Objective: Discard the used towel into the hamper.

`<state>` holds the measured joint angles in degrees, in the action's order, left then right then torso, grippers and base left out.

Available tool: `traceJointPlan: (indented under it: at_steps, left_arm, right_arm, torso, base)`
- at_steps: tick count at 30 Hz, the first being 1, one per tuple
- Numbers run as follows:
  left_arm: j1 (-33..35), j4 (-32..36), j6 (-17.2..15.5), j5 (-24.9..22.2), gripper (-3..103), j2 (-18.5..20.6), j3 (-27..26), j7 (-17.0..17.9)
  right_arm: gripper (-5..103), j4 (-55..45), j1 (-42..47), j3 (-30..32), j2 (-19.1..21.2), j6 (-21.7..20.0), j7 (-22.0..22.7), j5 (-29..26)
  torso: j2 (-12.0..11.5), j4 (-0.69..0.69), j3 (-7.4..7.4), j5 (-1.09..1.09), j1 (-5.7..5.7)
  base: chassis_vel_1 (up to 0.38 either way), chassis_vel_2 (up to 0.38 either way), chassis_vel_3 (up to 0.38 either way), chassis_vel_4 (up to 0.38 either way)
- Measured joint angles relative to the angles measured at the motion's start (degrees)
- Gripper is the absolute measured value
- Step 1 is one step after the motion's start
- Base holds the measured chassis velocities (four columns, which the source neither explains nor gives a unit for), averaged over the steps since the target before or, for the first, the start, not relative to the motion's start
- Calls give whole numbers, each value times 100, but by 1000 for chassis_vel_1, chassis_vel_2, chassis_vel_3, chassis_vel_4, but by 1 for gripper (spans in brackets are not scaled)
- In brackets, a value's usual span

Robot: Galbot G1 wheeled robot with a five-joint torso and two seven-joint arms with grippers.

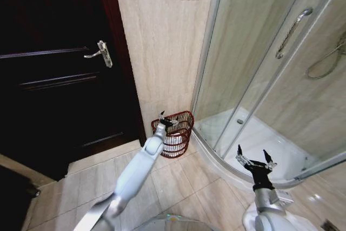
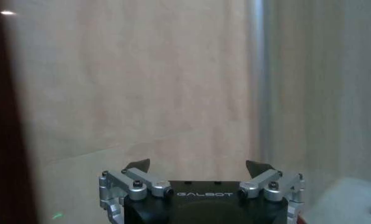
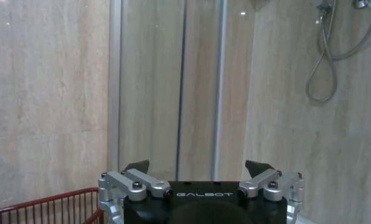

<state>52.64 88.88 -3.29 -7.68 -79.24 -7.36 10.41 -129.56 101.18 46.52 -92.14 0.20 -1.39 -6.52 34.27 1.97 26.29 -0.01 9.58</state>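
The hamper (image 1: pixel 178 133), a dark red open-slat basket, stands on the floor against the wall beside the shower. Something white, the towel (image 1: pixel 173 140), lies inside it and shows through the slats. My left arm reaches out to the basket, and the left gripper (image 1: pixel 165 119) hovers over its near rim, open and holding nothing. In the left wrist view that gripper (image 2: pixel 198 164) faces the beige wall with a bare gap between its fingers. My right gripper (image 1: pixel 254 161) is open low at the right, by the shower tray; its wrist view shows the gripper (image 3: pixel 198 164) and the hamper's rim (image 3: pixel 49 205).
A dark wooden door (image 1: pixel 54 79) with a metal handle (image 1: pixel 102 52) is on the left. The curved glass shower enclosure (image 1: pixel 259 68) and its white tray (image 1: pixel 270 144) take up the right. Beige floor tiles (image 1: pixel 97 177) lie between me and the basket.
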Motion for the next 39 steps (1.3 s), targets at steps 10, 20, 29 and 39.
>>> traceJointPlan:
  at_steps: [10,20,29,39]
  left_arm:
    - [1364,1198,331,351,100,130,-1257,-35]
    - [2759,2344,604,-310,100,193,-2149,-653]
    - [2876,2335,825,-219,100,152,-2302,-543]
    - [2950,2435,896,-192,100,205,-2293,-514]
  right_arm:
    - [100,-124,29,-87,0,76,-334,-79]
    - [100,-227,165,-109,0,204,-437,-102]
    - [100,-229,224,-176,0,281,-481,5]
    - [100,-236,406,-202,0,442,-592,50]
  torso:
    - [0,0,0,-1,0]
    - [0,0,0,0,-1]
    - [0,-1,0,0,0]
    - [0,-1,1,1,1]
  base:
    - [0,0,0,0]
    - [0,0,0,0]
    - [0,0,0,0]
    - [0,0,0,0]
